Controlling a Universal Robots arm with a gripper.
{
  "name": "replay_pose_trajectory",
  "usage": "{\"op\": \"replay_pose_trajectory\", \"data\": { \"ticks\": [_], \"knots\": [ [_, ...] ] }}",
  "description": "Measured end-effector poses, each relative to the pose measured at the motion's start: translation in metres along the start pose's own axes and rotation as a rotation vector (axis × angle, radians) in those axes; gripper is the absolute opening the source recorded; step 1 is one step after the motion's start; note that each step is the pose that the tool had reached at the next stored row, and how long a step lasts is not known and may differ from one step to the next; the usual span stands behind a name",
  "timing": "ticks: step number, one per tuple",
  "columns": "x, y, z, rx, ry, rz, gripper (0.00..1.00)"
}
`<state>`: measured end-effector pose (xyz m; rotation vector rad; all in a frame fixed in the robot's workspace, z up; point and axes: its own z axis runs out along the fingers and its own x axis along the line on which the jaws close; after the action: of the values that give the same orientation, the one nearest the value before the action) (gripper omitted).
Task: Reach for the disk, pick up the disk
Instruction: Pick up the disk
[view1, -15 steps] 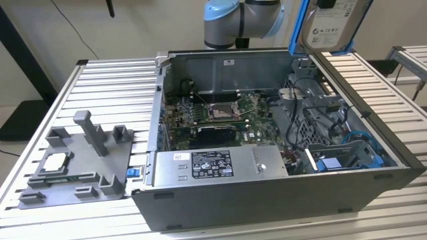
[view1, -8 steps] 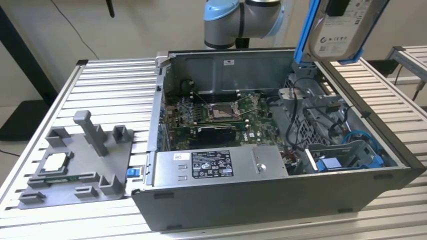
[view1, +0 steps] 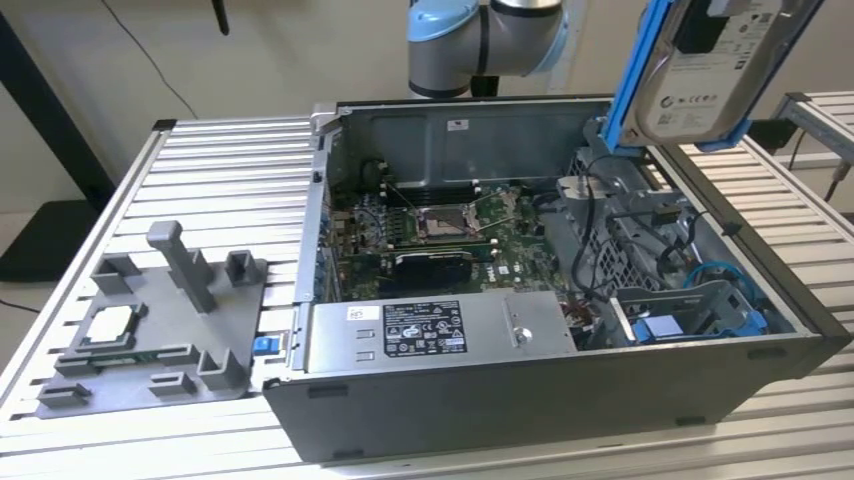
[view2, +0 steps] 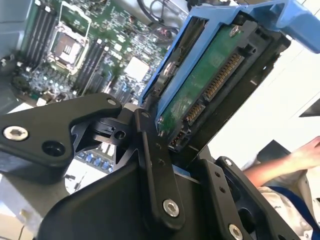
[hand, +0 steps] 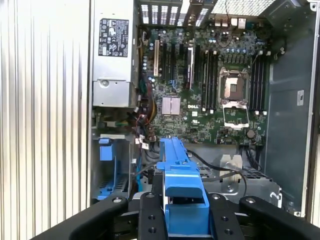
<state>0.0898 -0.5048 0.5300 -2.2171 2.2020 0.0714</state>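
The disk, a silver-grey drive with a white label in a bright blue carrier, hangs in the air above the far right corner of the open computer case. In the second wrist view its green circuit-board underside faces the camera, and my gripper is shut on it, one black finger against each side. In the first wrist view the blue carrier of the disk stands edge-on between the black fingers of my gripper, to the right of the case's drive bay.
Inside the case lie the motherboard, a grey power supply and blue drive-bay parts. A grey fixture holding a small chip sits on the slatted table at the exterior view's left. A person's arm is nearby.
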Motion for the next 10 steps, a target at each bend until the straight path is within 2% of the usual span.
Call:
{"op": "replay_pose_trajectory", "data": {
  "ticks": [10],
  "knots": [
    [0.0386,0.0002,0.0013,0.0000,-0.0001,0.001,0.00]
  ]
}}
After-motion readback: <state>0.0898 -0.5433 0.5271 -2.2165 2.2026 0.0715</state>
